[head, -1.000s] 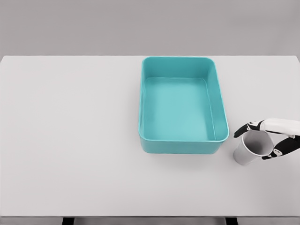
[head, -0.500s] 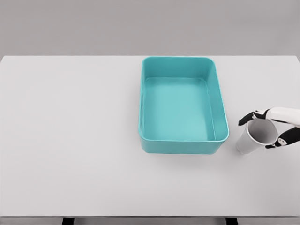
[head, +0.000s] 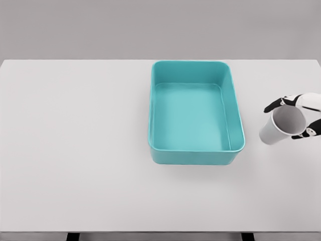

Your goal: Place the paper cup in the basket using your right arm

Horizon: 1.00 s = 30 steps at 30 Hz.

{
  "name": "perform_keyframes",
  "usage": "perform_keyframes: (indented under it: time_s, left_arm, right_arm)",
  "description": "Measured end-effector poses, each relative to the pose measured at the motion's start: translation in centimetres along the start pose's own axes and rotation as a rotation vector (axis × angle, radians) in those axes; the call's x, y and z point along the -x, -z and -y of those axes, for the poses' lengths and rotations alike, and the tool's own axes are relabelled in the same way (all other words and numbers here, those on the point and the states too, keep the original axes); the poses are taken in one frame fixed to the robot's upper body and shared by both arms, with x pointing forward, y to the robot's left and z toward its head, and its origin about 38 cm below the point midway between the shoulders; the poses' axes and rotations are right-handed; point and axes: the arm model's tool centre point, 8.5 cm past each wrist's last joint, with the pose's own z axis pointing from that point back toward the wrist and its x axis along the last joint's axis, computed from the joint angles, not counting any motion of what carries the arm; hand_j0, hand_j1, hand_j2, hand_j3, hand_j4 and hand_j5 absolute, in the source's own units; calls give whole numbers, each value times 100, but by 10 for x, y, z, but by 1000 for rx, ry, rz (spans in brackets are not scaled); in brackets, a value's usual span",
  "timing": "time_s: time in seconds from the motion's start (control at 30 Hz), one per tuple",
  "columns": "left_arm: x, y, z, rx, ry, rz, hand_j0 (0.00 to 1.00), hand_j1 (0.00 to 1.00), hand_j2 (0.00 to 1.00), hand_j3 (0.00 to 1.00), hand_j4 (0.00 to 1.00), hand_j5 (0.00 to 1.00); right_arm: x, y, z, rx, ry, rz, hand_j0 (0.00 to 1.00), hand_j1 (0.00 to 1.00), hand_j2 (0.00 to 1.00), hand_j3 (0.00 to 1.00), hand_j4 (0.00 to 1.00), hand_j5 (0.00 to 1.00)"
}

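The right hand [head: 297,116] enters from the right edge of the worktop [head: 75,150] and has its dark-tipped fingers [head: 273,105] wrapped around the rim end of the paper cup [head: 281,126], one fingertip above the mouth and another below it. The cup is tilted, its open mouth turned up and toward the right and its base pointing down toward the left; whether the base rests on the worktop or hangs just above it cannot be told for sure, though it appears lifted. It sits near the right edge, just beside the right wall of the teal basket [head: 235,108] but apart from it. The basket stands empty in the middle of the worktop, toward the far edge. The step in hand looks like the lift and carry. The next move calls for raising the cup clear of the basket's right wall, bringing it leftward over the open interior, then letting go. The left arm is not visible.
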Motion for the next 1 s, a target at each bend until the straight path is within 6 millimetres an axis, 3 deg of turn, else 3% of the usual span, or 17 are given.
perform_keyframes:
  time_s: [0.1, 1.0]
  left_arm:
    - [0, 0, 0, 0, 0, 0, 100, 100, 100, 100, 100, 100]
    - [0, 0, 0, 0, 0, 0, 100, 100, 100, 100, 100, 100]
  right_arm:
    - [-1, 0, 4, 9, -8, 2, 71, 71, 71, 71, 71, 71]
    - [-16, 17, 46, 127, -43, 36, 68, 68, 68, 68, 68, 68]
